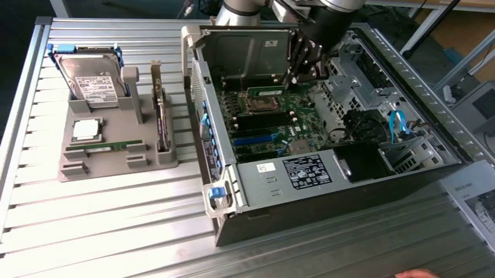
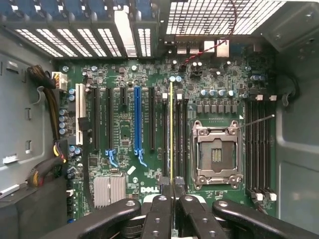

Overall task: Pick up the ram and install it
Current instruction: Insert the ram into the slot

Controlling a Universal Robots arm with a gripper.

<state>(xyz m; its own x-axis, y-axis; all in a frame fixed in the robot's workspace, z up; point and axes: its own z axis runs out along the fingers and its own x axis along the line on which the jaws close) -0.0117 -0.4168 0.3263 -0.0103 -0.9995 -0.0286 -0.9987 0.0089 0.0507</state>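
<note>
Exterior view, largest item first: you have a slatted metal surface carrying everything. Toward the exterior view's right, an open computer case lies on it with its interior facing up. The arm reaches down into the case from the far side. The motherboard covers the case floor. The wrist view shows that board face-on, with one blue expansion slot among black ones and an open processor socket.

Toward the exterior view's left, near the case, stands a grey holder. It carries these items:
- a hard drive propped in its far bay;
- a dark expansion card standing on edge along the side nearest the case;
- a square silver processor chip lying flat;
- a spare stick lying in a groove just in front of that chip.

The claw is drawn narrow and clamped on the ram. In the exterior view the ram sits level over the board, close to the socket, with its pale label showing. In the wrist view you see it edge-on as a thin yellow-green line pinched between the black fingers. It runs along the bank of memory slots that lies between the expansion slots and the socket. You cannot tell whether its lower edge touches a slot.
</note>
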